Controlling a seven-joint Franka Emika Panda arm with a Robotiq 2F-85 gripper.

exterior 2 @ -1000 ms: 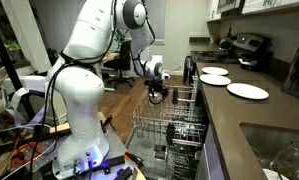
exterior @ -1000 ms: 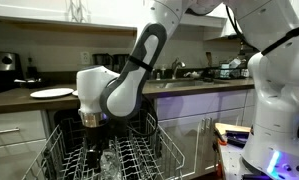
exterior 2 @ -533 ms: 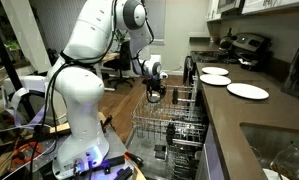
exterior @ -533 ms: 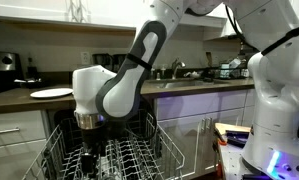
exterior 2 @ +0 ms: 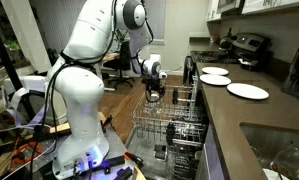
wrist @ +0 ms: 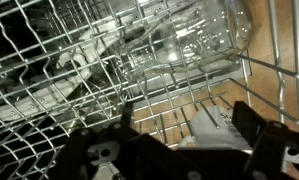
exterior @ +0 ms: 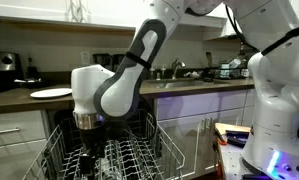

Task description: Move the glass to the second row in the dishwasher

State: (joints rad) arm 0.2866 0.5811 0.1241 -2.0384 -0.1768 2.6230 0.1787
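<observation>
The glass is clear and lies on its side among the tines of the silver wire rack of the dishwasher. In the wrist view my gripper is open, its two dark fingers apart with only rack wires between them, and the glass sits just beyond the fingertips, apart from them. In both exterior views the gripper is lowered into the pulled-out rack. The glass shows faintly beside the gripper in an exterior view.
White plates lie on the dark counter beside the dishwasher; one also shows in an exterior view. A sink is set in the counter. White cabinets flank the rack. The robot base stands close by.
The wrist and gripper have shifted a little sideways in the rack, away from the glass. The glass has stayed in the rack.
</observation>
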